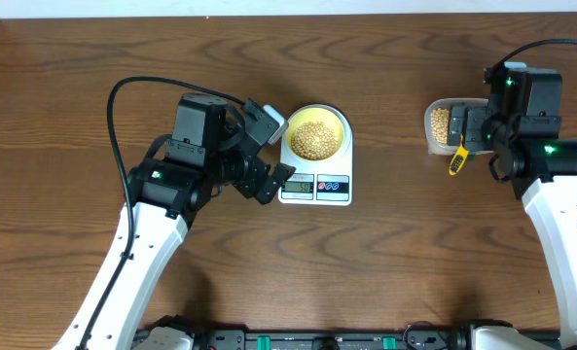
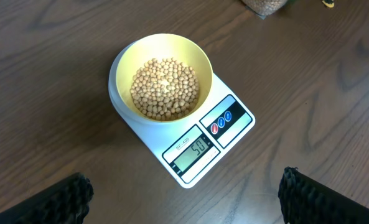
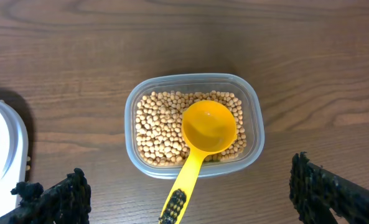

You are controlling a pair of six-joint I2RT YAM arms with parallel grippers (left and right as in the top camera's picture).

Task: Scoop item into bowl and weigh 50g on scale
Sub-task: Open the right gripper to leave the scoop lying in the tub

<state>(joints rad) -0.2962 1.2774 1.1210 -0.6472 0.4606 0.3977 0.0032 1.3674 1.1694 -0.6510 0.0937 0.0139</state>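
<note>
Bowl (image 2: 193, 56) of beans (image 2: 165, 87) is set on scale (image 2: 185, 179); 50 is shown on display (image 2: 193, 149). Left gripper (image 2: 184, 199) is spread wide beside scale, nothing grasped. Right gripper (image 3: 193, 196) is released, jaws spread over container (image 3: 254, 124), where scoop (image 3: 208, 127) is laid on more beans. Overhead, container is half hidden by that arm.

Robot lab, prob.: wood-grain table (image 1: 395, 262) w/ 2 arms (image 1: 137, 243).

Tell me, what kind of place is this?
Probably a robot lab workbench, not a kitchen. A left arm and right arm with cables stand at a wooden table, and the only kitchen things are a digital scale holding a bowl of beans and a clear container with a yellow scoop.
</note>
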